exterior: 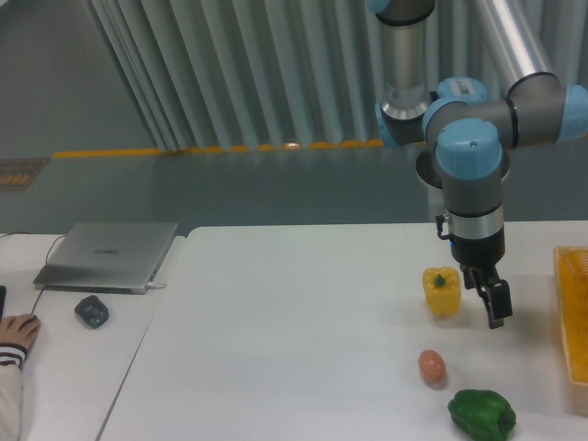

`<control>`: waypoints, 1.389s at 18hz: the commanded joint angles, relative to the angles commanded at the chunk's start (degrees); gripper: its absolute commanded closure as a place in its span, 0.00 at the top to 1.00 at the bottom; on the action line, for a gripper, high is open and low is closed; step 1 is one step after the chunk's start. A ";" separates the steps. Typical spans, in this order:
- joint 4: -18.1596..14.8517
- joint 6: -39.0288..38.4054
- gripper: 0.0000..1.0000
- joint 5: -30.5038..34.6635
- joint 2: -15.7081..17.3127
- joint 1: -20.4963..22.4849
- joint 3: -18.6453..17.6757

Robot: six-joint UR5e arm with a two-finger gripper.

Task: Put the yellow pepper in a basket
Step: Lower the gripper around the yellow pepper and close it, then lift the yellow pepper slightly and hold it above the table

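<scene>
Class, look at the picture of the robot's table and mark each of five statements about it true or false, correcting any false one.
1. The yellow pepper stands on the table. True.
2. The yellow pepper is already in the basket. False: it is on the table, left of the basket.
3. The green pepper lies nearer the camera than the yellow one. True.
4. The gripper grips the orange-pink egg. False: its jaws hang beside the yellow pepper and hold nothing.
5. A closed laptop lies at the left. True.
</scene>
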 joint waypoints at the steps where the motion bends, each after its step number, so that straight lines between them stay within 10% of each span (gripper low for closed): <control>1: 0.00 0.00 1.00 0.00 0.00 -0.09 -0.09; 18: 4.30 -15.47 1.00 -10.55 2.72 -1.66 -8.87; 25: -0.07 -15.21 1.00 -4.66 3.16 -4.22 -7.65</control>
